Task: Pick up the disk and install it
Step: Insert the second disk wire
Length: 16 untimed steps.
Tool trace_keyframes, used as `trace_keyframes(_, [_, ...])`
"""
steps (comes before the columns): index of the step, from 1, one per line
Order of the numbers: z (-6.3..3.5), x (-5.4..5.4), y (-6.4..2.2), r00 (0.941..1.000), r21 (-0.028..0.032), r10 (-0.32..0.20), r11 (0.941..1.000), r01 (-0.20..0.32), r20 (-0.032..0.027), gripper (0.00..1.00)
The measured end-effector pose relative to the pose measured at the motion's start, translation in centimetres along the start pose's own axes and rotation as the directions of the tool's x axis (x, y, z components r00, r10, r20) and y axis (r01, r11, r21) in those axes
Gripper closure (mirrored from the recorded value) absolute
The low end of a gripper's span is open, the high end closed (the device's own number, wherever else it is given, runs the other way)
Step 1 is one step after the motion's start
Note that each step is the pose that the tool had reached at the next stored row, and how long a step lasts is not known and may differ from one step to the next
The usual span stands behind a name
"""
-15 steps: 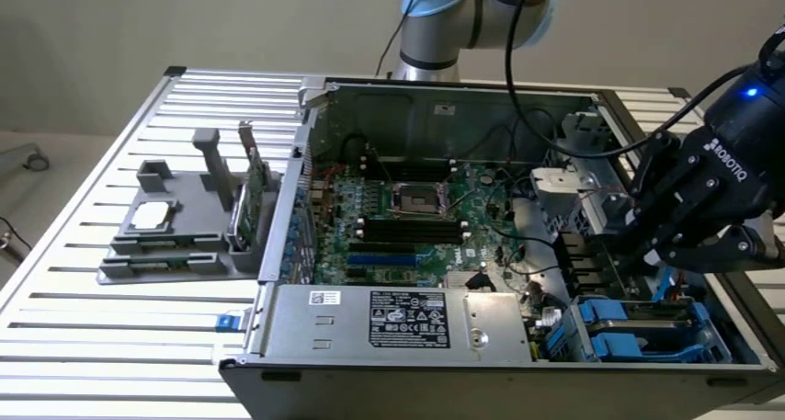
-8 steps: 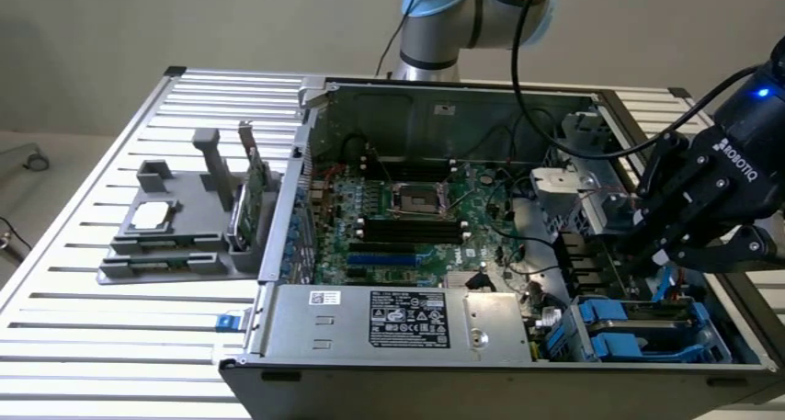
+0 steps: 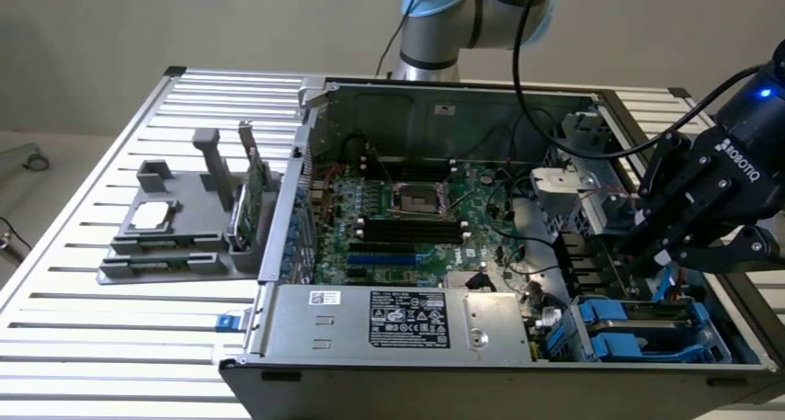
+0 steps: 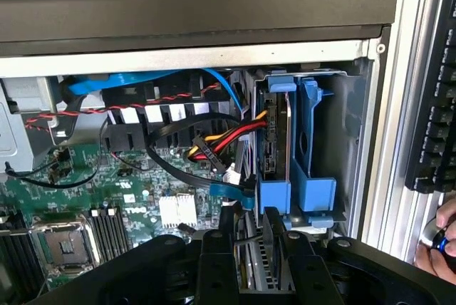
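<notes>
My black gripper [image 3: 663,259] hangs over the near corner of the open computer case, on the exterior view's right. In the wrist view its fingers [image 4: 274,237] are part open over a thin grey slab seen edge-on, the disk [image 4: 254,273]. Just ahead of them is the drive bay [image 4: 356,148], which holds one drive [image 4: 273,141] in a blue carrier and a second blue carrier [image 4: 313,148] beside it. From the exterior view the bay's blue carriers [image 3: 638,328] sit directly below the gripper.
The motherboard [image 3: 405,218] and power supply [image 3: 392,319] fill the case. Red, yellow and black cables [image 4: 206,141] run close to the bay. A grey fixture [image 3: 184,232] with a green card [image 3: 252,199] stands on the slatted table. A person's hand [image 4: 438,244] and a keyboard [image 4: 434,105] are beside the case.
</notes>
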<state>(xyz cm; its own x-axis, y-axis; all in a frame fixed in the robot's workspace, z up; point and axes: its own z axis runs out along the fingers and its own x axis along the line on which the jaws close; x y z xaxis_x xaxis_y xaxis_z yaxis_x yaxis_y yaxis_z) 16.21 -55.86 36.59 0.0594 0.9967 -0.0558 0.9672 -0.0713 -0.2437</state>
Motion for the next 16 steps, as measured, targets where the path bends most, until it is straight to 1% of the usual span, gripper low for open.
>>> trace_keyframes(16, [0.35,-0.16,0.24,1.0,-0.0055,-0.001,1.0,0.001,-0.0002,0.69])
